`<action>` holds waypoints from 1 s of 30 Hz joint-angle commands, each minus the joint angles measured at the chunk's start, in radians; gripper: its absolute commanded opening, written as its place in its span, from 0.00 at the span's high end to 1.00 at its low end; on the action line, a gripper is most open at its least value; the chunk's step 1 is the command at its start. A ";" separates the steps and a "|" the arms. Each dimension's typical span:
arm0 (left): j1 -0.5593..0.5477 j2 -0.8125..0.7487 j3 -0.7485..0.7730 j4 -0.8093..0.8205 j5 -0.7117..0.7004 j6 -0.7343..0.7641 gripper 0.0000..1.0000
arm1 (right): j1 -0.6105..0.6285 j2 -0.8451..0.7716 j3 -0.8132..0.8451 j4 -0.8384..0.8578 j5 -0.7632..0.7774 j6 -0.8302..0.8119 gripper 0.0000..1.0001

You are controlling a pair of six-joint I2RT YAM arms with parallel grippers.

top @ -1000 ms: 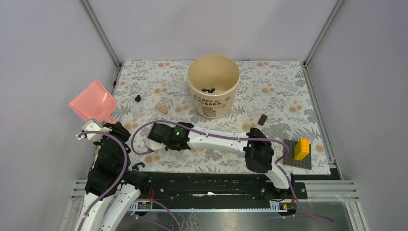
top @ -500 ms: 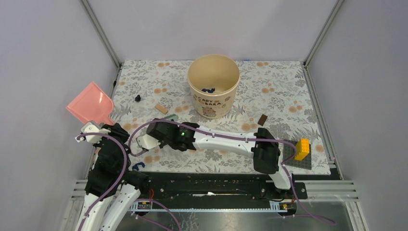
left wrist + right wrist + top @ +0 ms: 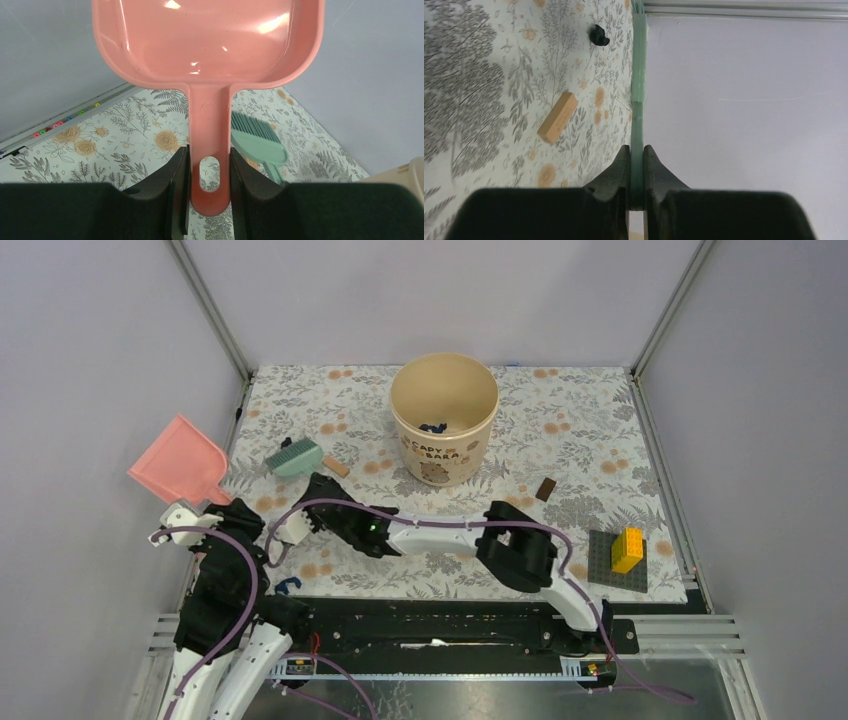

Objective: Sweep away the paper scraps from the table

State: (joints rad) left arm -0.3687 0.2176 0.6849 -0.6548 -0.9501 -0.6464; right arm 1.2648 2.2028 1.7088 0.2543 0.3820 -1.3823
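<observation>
My left gripper (image 3: 188, 510) (image 3: 210, 172) is shut on the handle of the pink dustpan (image 3: 178, 460) (image 3: 207, 40), held tilted up off the table (image 3: 580, 430) at its left edge. My right gripper (image 3: 314, 485) (image 3: 636, 155) is shut on the handle of a green brush (image 3: 295, 457) (image 3: 639, 95) (image 3: 255, 142), whose head hangs over the far left of the table. One black paper scrap (image 3: 598, 35) lies just beside the brush's far end. In the top view it peeks out past the brush head. Blue paper scraps (image 3: 433, 427) lie inside the bucket.
A beige bucket (image 3: 444, 455) stands at the back centre. A tan wooden block (image 3: 337, 467) (image 3: 557, 116) lies right of the brush. A small brown block (image 3: 545, 489) lies further right. Yellow bricks (image 3: 627, 549) sit on a grey baseplate (image 3: 605, 570) at the near right.
The right arm has swung left and away, bringing the green brush out beside the black scrap. The left gripper has drawn the dustpan slightly left and nearer.
</observation>
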 commanded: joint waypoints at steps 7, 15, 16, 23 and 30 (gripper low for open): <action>-0.010 0.003 0.006 0.051 0.018 0.014 1.00 | -0.091 0.324 0.320 0.318 -0.011 -0.095 1.00; -0.014 0.011 -0.002 0.074 0.041 0.032 1.00 | -0.133 0.511 0.570 0.209 -0.055 -0.060 1.00; -0.015 0.011 -0.004 0.075 0.044 0.035 1.00 | -0.134 0.518 0.572 0.193 -0.068 -0.062 1.00; -0.015 0.023 -0.009 0.098 0.061 0.055 1.00 | -0.137 0.490 0.488 0.133 -0.163 -0.040 1.00; -0.015 0.037 -0.013 0.103 0.075 0.064 1.00 | -0.129 0.375 0.352 0.016 -0.208 0.002 1.00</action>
State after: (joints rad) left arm -0.3805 0.2405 0.6765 -0.6106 -0.8906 -0.6052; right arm 1.1263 2.7129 2.1387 0.3317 0.2237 -1.4242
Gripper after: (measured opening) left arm 0.333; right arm 0.114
